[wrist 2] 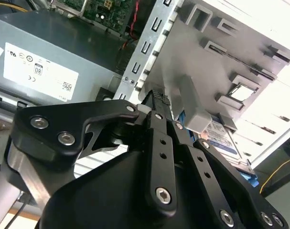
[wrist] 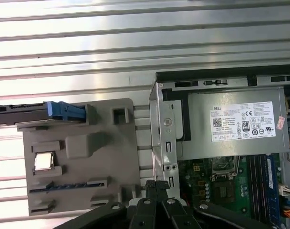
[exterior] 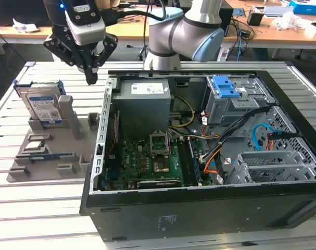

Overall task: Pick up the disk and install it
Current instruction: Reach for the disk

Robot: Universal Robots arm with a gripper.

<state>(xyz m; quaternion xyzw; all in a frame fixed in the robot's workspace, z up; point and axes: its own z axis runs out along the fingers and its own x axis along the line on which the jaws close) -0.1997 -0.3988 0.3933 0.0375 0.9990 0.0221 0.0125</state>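
Slatted aluminium table (exterior: 43,211) bearing the work, seen from above and in front. The disk (exterior: 43,104) stands on edge in a slot of a grey fixture (exterior: 48,156), label facing outward and blue rails along its sides. It sits lower than the claw (exterior: 90,77) and off to the exterior view's left of it, clearly apart. The claw's fingers are pressed together with nothing between them, and they point straight down. Its tips hang over the strip between the fixture and the near wall of the open computer case (exterior: 199,211). The arm (exterior: 184,31) reaches in from behind the case, wrist turned vertical. To the exterior view's right of the claw, inside the case, lie the power supply (exterior: 142,104) and, farther off, the drive bay (exterior: 225,88) with its blue latch.
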